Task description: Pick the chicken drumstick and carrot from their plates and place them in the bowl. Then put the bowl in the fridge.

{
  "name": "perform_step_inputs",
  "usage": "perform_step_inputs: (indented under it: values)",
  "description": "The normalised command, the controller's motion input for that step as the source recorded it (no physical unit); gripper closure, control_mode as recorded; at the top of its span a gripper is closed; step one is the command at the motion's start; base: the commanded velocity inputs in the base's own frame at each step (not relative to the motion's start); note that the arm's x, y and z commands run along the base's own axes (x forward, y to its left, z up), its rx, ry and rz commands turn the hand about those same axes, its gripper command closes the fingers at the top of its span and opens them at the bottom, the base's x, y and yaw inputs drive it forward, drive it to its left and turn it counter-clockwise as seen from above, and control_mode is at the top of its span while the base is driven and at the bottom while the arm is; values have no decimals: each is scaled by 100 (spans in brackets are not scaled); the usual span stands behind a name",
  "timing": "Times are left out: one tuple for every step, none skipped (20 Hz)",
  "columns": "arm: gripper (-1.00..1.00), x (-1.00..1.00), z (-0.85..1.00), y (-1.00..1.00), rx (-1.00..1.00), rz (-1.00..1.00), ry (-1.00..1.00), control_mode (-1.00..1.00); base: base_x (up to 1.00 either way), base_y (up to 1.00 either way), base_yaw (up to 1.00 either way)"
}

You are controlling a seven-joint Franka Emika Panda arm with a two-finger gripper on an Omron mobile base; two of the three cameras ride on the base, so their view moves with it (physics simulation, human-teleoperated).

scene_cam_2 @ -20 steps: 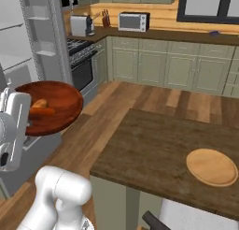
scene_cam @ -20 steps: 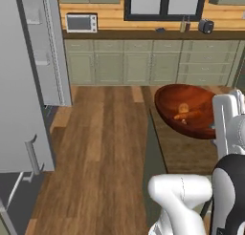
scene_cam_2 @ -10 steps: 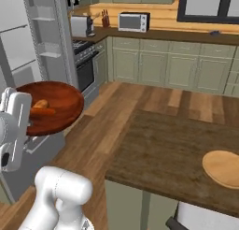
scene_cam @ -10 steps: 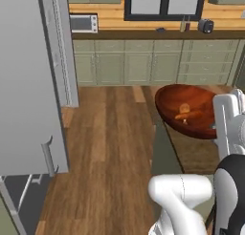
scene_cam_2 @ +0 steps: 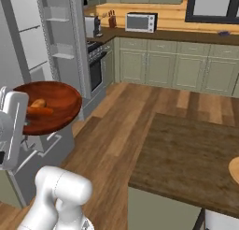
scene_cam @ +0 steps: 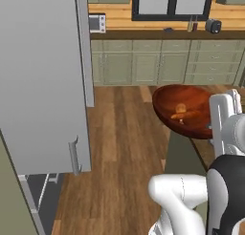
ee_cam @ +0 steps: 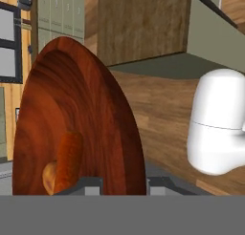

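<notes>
Closer now to the fridge [scene_cam: 43, 81], the bowl [scene_cam: 184, 110] is kept level, rim pinched by the gripper [ee_cam: 123, 184], so carrot [scene_cam_2: 41, 111] and drumstick [scene_cam_2: 38, 103] stay put.

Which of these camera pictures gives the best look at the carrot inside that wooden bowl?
The hand view: the carrot looks largest there, lying in the bowl beside the drumstick. In the left base view the carrot is a small orange sliver; in the right base view the carrot is also small, beside the arm.
</notes>
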Motion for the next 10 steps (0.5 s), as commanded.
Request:
perform_step_inputs:
  values:
    - [100, 0, 0, 0, 0, 0, 0, 100, 100, -20, 5]
    - [100, 0, 0, 0, 0, 0, 0, 100, 100, 0, 3]
    - [100, 0, 0, 0, 0, 0, 0, 100, 100, 0, 1]
    - [100, 0, 0, 0, 0, 0, 0, 100, 100, 0, 0]
    - [100, 0, 0, 0, 0, 0, 0, 100, 100, 0, 0]
    - [100, 0, 0, 0, 0, 0, 0, 100, 100, 66, 0]
    - [100, 0, 0, 0, 0, 0, 0, 100, 100, 91, -3]
    - [100, 0, 0, 0, 0, 0, 0, 100, 100, 100, -12]
    - [100, 0, 0, 0, 0, 0, 0, 100, 98, 100, -12]
    - [100, 0, 0, 0, 0, 0, 0, 100, 69, 100, -14]
